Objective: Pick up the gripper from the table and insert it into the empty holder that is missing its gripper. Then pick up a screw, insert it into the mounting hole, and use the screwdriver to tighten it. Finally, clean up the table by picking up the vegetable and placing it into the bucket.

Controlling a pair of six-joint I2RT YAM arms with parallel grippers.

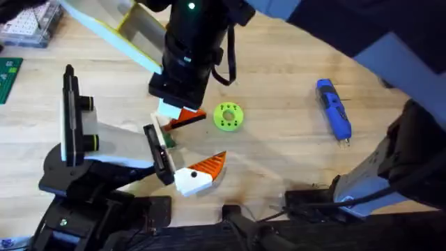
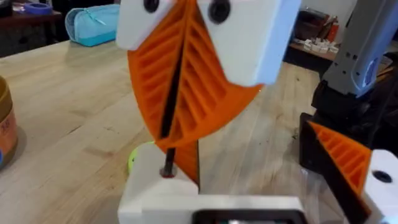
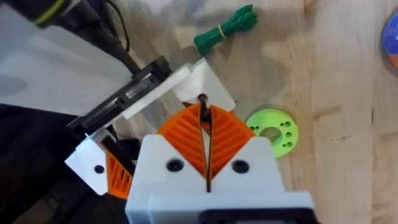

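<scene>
no text or labels can be read

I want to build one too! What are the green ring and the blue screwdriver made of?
The green ring looks like matte plastic, probably 3D-printed: flat bright colour, small neat holes. The blue screwdriver seems to be smooth, slightly shiny plastic or painted metal, with a metal bit.
</scene>
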